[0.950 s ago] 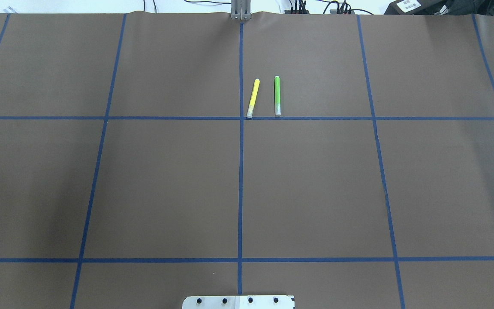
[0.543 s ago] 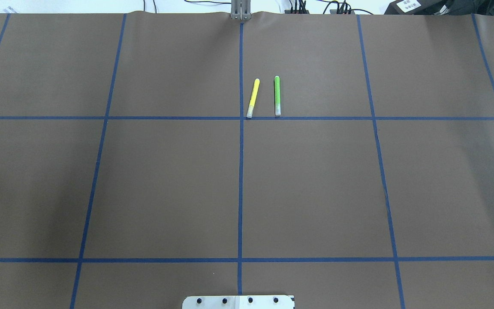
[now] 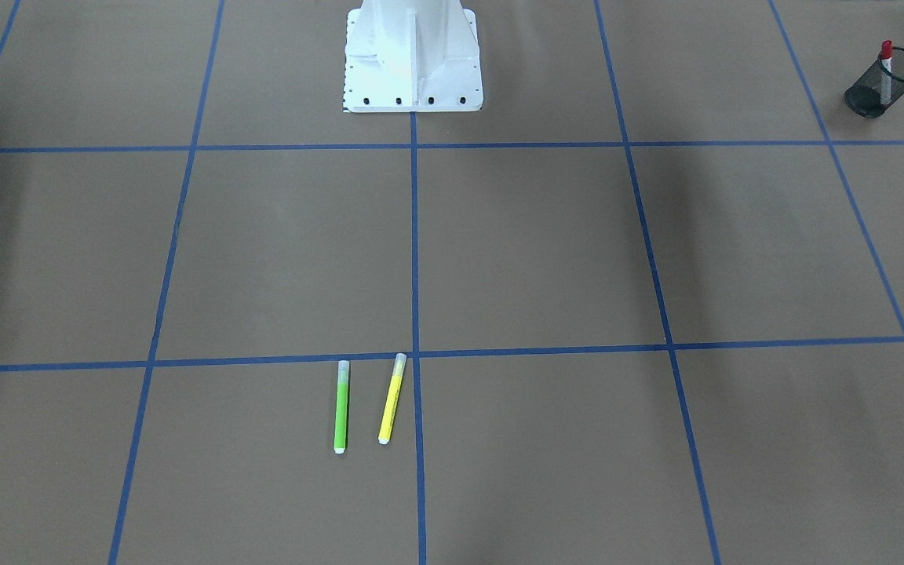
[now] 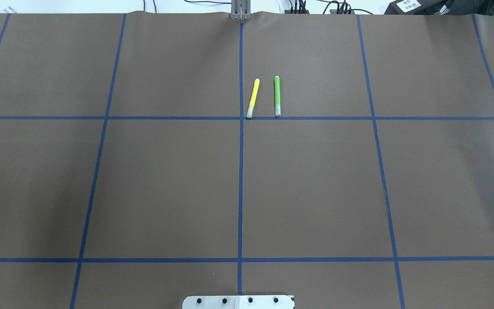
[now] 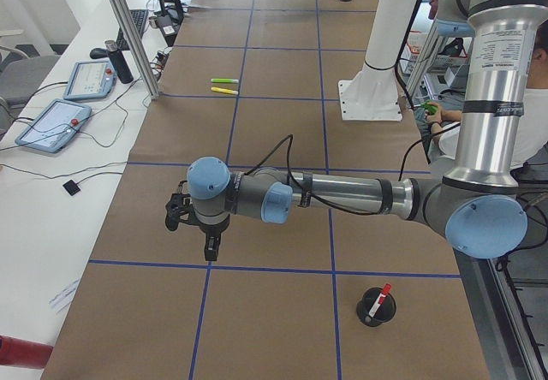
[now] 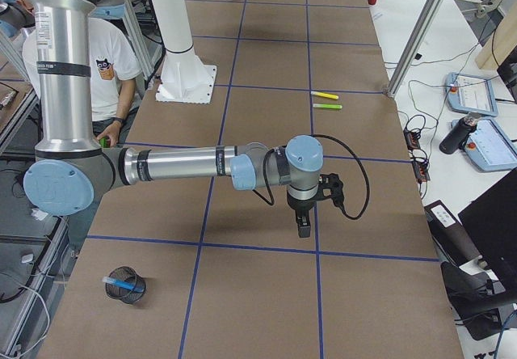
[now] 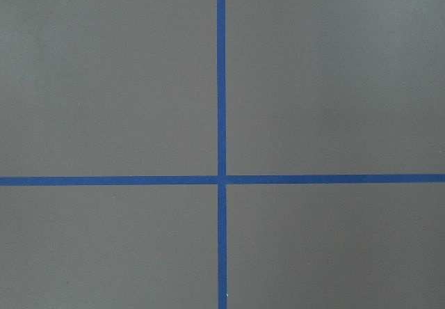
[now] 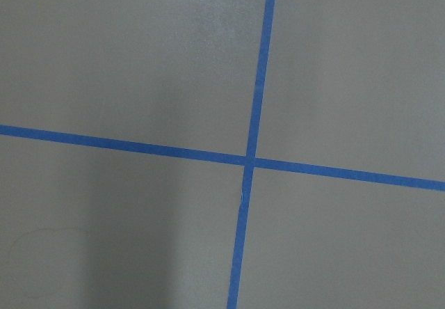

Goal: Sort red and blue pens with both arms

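Observation:
The red pen (image 3: 885, 63) stands upright in a black mesh cup (image 3: 883, 82) at the table's corner on the robot's left; the exterior left view shows this red pen (image 5: 381, 297) too. The blue pen (image 6: 118, 280) lies in another black mesh cup (image 6: 125, 285) on the robot's right. My left gripper (image 5: 209, 248) hangs over bare paper near a tape crossing, and so does my right gripper (image 6: 303, 228). Both show only in the side views, so I cannot tell whether they are open or shut. Both wrist views hold only brown paper and blue tape.
A yellow highlighter (image 4: 253, 98) and a green highlighter (image 4: 277, 95) lie side by side near the table's far middle. The white pedestal (image 3: 413, 55) stands at the robot's edge. A person (image 6: 109, 60) sits behind the robot. Tablets and cables lie beyond the far edge.

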